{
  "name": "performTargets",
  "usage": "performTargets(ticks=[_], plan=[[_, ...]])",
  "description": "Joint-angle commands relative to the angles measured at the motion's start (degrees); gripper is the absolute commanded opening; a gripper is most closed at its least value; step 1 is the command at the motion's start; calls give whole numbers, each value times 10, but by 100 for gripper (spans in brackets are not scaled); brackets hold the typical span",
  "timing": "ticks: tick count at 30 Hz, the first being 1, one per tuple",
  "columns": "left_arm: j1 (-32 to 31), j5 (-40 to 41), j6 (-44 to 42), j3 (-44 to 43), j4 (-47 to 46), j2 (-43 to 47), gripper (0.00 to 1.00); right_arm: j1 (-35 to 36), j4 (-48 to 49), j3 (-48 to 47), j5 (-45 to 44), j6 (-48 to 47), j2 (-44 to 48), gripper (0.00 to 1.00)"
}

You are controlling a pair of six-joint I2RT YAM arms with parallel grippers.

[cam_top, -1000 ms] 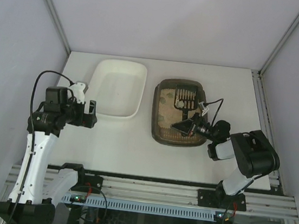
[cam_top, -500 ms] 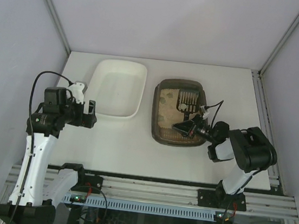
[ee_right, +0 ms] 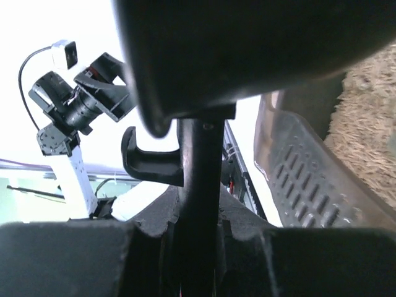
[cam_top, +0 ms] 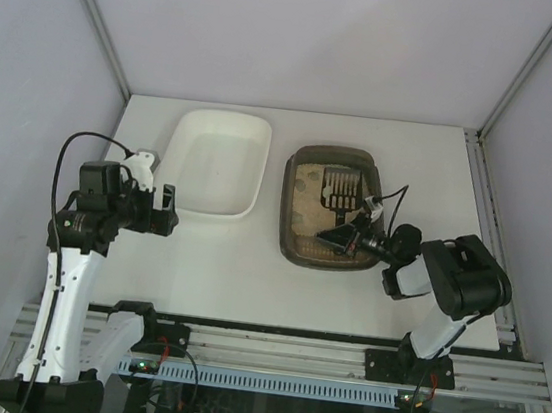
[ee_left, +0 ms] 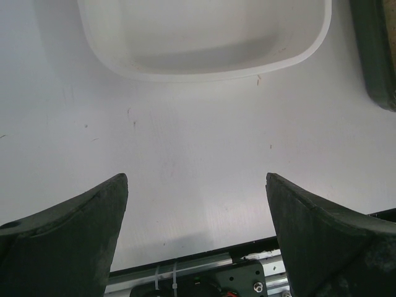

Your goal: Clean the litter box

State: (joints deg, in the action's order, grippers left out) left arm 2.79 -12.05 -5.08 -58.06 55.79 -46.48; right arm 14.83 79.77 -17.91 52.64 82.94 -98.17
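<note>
Your litter box [cam_top: 288, 218] sits right of centre in the overhead frame, on the white table [cam_top: 248, 274]. Its long axis runs up and down the frame, one short end toward the arm bases and the other toward the back wall. Beige litter [cam_top: 306, 192] covers its floor.

Your right gripper [cam_top: 345, 237] hangs over the lower half of the box, pointing toward frame left. Its jaws are pressed together on the dark handle of a slotted scoop [cam_top: 340, 187]. The scoop lies roughly along the box's long axis, with its head toward the top of the frame. In the right wrist view you see the handle clamped between the fingers, with the slotted head at the top and litter to the right.

Your left gripper [cam_top: 168, 210] is at centre left, its jaws spread wide with nothing between them. It is above bare table, just below the white tray [cam_top: 216, 164], which sits beside the box on the left, apart from it.
</note>
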Motion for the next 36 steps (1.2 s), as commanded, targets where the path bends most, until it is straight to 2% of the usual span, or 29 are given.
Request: performTargets(ticks=[1,5,9,11,13,16,19,22,26,30,33,36], plan=[[8,-10,5,15,-16,8,96,-41,54,15,0,8,2,0],[8,-12,6,14,-17,9,96,10,-27,-17,18,-31,5,0],[13,1,12,16,-21,4,97,1,-58,-25,9,-37,24,0],[26,10,22,19,-25,1,98,13,-121,-56,13,-44,29,0],[54,-11,23,17,-22,-6,100,28,-132,-67,7,-44,41,0],[89,-55,14,6,-8,-19,100,29,-76,-64,-3,-6,37,0],[95,-62,14,5,-7,-19,99,23,50,-63,-3,77,-8,0],[95,-65,12,5,-6,-9,99,2,59,-48,-20,89,-18,0],[95,-70,11,5,-6,-7,99,56,-108,-87,0,-10,25,0],[95,-76,10,5,-7,-9,98,8,-90,-53,-27,1,58,0],[95,-80,8,4,-6,-13,98,47,-196,-89,-5,-48,87,0],[96,-78,8,4,-5,-16,98,12,-264,-90,-11,-87,135,0]])
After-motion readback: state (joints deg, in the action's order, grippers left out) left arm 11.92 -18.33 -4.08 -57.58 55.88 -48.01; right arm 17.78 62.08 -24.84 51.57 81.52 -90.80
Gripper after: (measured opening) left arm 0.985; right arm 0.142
